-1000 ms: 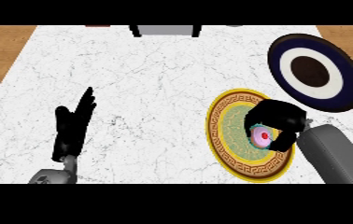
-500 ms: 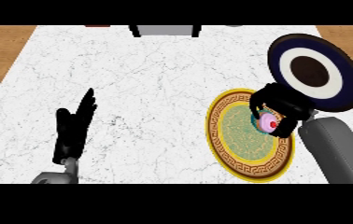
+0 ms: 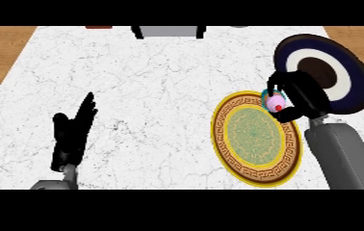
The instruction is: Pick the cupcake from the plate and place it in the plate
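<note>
My right hand is curled round the cupcake, a small pink and teal thing with a red top. It hangs over the far right rim of the yellow patterned plate, next to the dark blue plate with its white ring and brown centre. Part of the cupcake is hidden by the fingers. Near the counter's lower left, my left hand rests open with its fingers up.
The white marble counter spreads across the view, with wood floor showing at the far corners. A grey and white box and a small red item stand at the far edge.
My right hand has lifted the cupcake off the yellow plate's middle and carried it up and away, toward the dark blue plate. The left hand has stayed still.
</note>
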Tool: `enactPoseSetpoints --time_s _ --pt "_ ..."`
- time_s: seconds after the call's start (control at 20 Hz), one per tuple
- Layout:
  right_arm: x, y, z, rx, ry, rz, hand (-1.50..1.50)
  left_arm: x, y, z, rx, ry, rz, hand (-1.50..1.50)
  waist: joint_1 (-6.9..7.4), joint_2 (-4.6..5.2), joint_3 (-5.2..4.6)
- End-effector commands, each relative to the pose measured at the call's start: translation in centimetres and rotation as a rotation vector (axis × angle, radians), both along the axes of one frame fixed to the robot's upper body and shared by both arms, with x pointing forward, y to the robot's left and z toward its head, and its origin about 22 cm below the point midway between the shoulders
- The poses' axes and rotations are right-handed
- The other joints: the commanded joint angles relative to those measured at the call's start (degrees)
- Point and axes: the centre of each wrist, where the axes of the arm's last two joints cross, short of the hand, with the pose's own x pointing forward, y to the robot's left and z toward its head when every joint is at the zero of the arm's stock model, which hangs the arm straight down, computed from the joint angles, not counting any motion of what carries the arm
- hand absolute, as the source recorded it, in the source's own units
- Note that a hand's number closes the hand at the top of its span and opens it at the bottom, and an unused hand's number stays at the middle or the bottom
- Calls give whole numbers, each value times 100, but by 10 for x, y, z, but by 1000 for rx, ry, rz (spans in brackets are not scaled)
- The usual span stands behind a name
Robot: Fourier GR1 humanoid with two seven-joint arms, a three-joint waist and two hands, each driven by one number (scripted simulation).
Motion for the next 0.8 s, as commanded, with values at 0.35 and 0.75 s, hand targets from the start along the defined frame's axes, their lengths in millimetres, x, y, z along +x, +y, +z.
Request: enactPoseSetpoints --time_s 0.35,0.75 --pt "0 -35 48 196 -342 -297 150 10 17 8 -8 -9 -11 0 51 22 1" --pt "16 -85 73 208 -293 -443 150 -13 -3 -8 -3 3 -19 0 97 27 1"
